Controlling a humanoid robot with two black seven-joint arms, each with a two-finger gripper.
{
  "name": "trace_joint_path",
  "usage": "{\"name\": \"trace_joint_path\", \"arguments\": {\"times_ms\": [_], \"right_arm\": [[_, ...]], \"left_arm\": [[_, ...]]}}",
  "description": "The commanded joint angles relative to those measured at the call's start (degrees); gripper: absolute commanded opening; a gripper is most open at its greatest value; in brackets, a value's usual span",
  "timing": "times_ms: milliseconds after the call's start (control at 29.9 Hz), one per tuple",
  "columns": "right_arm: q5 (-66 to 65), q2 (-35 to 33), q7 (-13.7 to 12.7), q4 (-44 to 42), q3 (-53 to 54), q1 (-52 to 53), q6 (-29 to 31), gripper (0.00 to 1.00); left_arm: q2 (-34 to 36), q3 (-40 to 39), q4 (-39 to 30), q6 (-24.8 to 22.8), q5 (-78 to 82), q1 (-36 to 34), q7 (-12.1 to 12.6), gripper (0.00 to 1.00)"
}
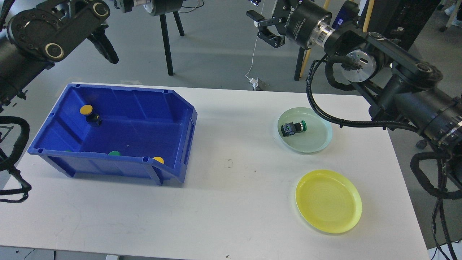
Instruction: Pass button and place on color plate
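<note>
A blue bin (180, 144) at the left holds a yellow button (87, 109) at the back, a green button (114, 153) and another yellow button (158, 159) at the front wall. A pale green plate (317, 139) holds a green button (294, 127) lying on its side. The yellow plate (328, 201) is empty. My right gripper (261, 27) is raised over the floor behind the table, its two fingers apart and empty. My left arm runs along the top edge; only a small tip of its gripper (254, 3) shows just above the right gripper, and anything it holds is cut off.
The white table (231, 202) carries the bin and both plates. Black and wooden stand legs (166, 43) rise from the floor behind it. A white cable with a plug (257, 83) lies near the back edge.
</note>
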Motion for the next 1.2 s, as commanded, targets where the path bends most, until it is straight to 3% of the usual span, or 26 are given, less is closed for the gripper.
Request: {"name": "trace_joint_path", "arguments": {"times_ms": [0, 267, 735, 1169], "right_arm": [[-0.1, 1.2, 0.1, -0.1, -0.1, 0.0, 0.0, 0.88], [0.0, 1.6, 0.2, 0.0, 1.7, 0.1, -0.2, 0.84], [-0.1, 1.5, 0.6, 0.1, 2.2, 0.6, -0.3, 0.86], [-0.9, -7.0, 0.8, 1.6, 1.4, 0.8, 0.7, 0.87]], "left_arm": [[-0.8, -0.2, 0.5, 0.0, -0.4, -0.7, 0.0, 0.31], [-1.7, -0.4, 0.6, 0.0, -8.4, -1.3, 0.4, 0.31], [-1.7, 0.3, 2.3, 0.0, -10.3, -1.1, 0.4, 0.3], [-1.8, -0.1, 5.2, 0.0, -10.9, -1.1, 0.3, 0.29]]}}
